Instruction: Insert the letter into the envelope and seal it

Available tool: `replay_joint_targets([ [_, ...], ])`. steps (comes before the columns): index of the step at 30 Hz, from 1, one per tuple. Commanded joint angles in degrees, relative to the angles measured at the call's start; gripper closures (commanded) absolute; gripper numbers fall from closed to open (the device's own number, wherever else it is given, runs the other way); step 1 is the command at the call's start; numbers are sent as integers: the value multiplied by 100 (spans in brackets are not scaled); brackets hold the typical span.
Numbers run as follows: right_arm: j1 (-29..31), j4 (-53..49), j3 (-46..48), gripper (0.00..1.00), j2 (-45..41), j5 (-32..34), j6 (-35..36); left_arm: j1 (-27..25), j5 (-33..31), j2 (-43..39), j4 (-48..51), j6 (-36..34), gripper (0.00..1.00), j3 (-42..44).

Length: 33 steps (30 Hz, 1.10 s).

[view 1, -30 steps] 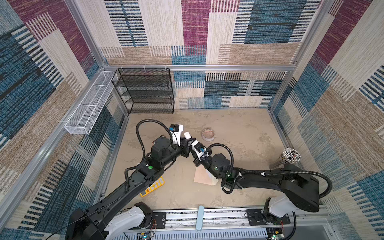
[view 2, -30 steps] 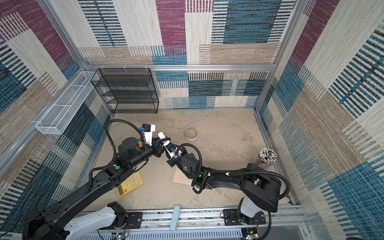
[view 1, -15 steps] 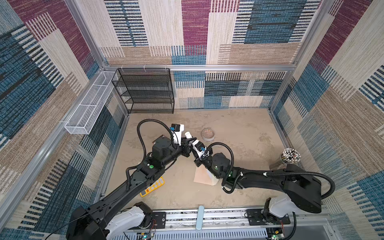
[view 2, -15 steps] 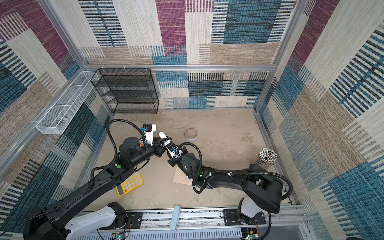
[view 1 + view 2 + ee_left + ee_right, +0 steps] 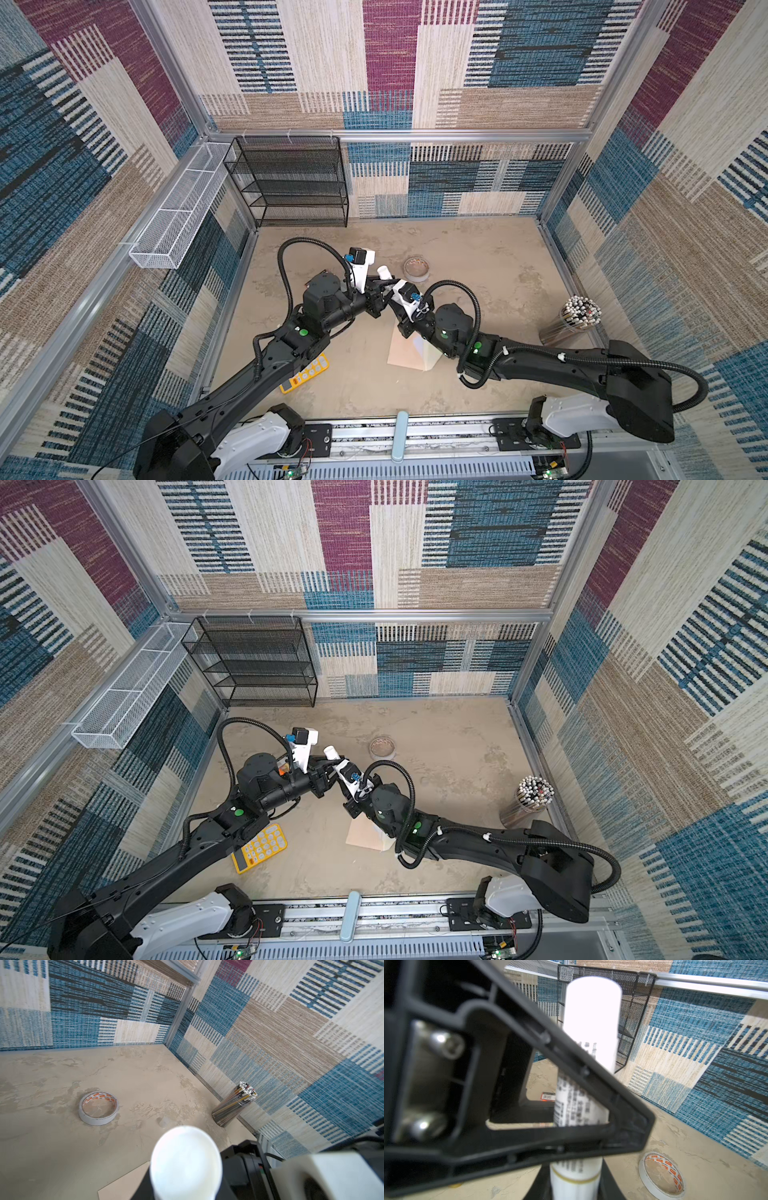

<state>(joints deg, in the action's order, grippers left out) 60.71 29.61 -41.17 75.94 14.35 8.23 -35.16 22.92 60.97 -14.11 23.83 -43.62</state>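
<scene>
1. Nearest my base, the envelope (image 5: 405, 349) lies flat on the table (image 5: 478, 257), partly below my right arm and free for gluing. The letter is not separately visible, so I cannot place it.
2. Beyond and aloft, my left pincer (image 5: 379, 291) and right pincer (image 5: 395, 293) both clench one white glue stick (image 5: 384, 273). I judge one steadies the body while the other frees the cap.
3. Farther off, the tape roll (image 5: 417, 268) lies unused.

A lab robot cell: woven patchwork panels (image 5: 390, 62) in aluminium framing (image 5: 395, 135) enclose a sandy desk (image 5: 478, 257), with two black arms (image 5: 266, 365) bolted to a rail (image 5: 436, 434) at 6 o'clock.
</scene>
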Motion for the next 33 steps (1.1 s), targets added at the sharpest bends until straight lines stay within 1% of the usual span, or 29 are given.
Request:
replay_joint_targets([
  [1,38,531,37,80,-318,-1750,-58,81,929,34,462,-305,100,49],
  [3,-8,413,113,80,-528,-2283,-148,144,1393,8,469,-333,100,63],
  [9,-366,576,452,82,-1060,-3867,-712,233,2333,-108,203,-294,100,169],
  [14,-804,768,669,83,-1253,-4961,-1180,239,2758,-227,44,-212,100,230],
  [16,-885,646,648,80,-1257,-5096,-1182,246,2788,-276,45,-220,100,238],
  [17,-893,472,599,76,-1240,-5011,-1063,246,2743,-297,64,-228,100,233],
  [18,-894,318,568,70,-1221,-4870,-942,246,2671,-325,110,-245,100,231],
  [19,-889,137,543,62,-1201,-4586,-810,247,2528,-348,202,-284,100,201],
  [20,-894,37,544,58,-1185,-4266,-662,245,2293,-395,299,-324,100,181],
  [21,-886,-25,568,54,-1166,-3969,-552,246,1993,-438,383,-363,100,164],
  [23,-886,-53,658,43,-1064,-3309,-377,238,962,-601,682,-455,100,101],
  [24,-885,-35,704,40,-985,-2995,-343,238,498,-675,793,-468,100,83],
  [26,-894,26,746,38,-715,-2481,-244,237,-431,-874,765,-477,100,121],
  [28,-858,294,762,36,-477,-2070,-278,237,-923,-949,773,-560,100,67],
  [33,-575,1199,658,36,-1,-994,-405,143,-1625,-760,884,-617,100,-171],
])
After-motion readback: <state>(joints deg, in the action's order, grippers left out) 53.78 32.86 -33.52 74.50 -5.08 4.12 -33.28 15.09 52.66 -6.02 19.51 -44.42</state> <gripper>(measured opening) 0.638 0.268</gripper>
